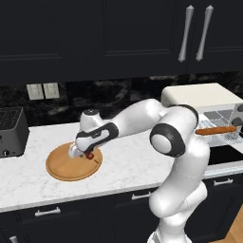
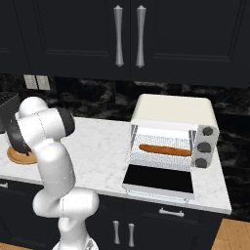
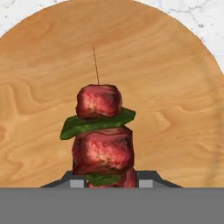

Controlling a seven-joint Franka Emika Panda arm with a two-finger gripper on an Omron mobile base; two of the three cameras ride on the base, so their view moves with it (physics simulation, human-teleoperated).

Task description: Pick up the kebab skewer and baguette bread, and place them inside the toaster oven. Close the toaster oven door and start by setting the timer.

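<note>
The kebab skewer, red-brown meat chunks with green slices on a thin stick, lies on the round wooden board. My gripper is low over the board, its fingertips pressed to both sides of the skewer's near end. The gripper is shut on it. The baguette bread rests on the wire rack inside the cream toaster oven. The toaster oven door hangs fully open, flat over the counter edge. From the left base camera the baguette shows in the oven.
A dark grey slot toaster stands at the left end of the white marble counter. Dark knobs line the oven's right side. Black cabinets hang above and the board sits behind my arm.
</note>
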